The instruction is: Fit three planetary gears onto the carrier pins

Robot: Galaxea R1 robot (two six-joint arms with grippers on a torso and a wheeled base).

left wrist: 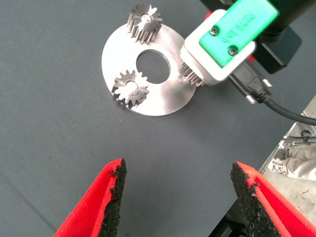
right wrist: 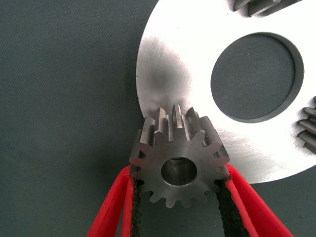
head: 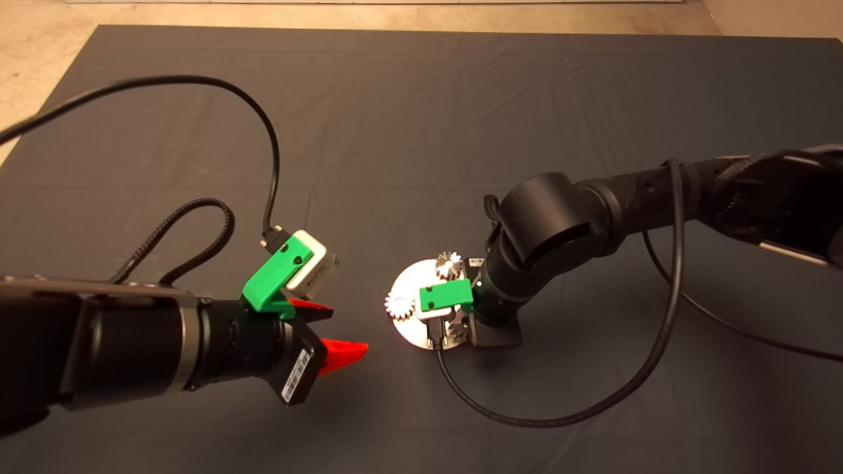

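Right wrist: third gear (right wrist: pixel 179 170) apparently pinched.

Right claw (head: pixel 454 329) hides third gear (right wrist: pixel 178 169), perhaps its pin.

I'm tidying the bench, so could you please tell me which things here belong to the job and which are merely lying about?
Job: round plate; two seated gears; third gear in right gripper; left gripper, open.
Lying about: nothing but the dark mat.

Left end effector (head: pixel 342 334) at 8 o'clock, fingers spread, empty. Right end effector (right wrist: pixel 178 197) near centre, pointing down, fingers clamped on load.
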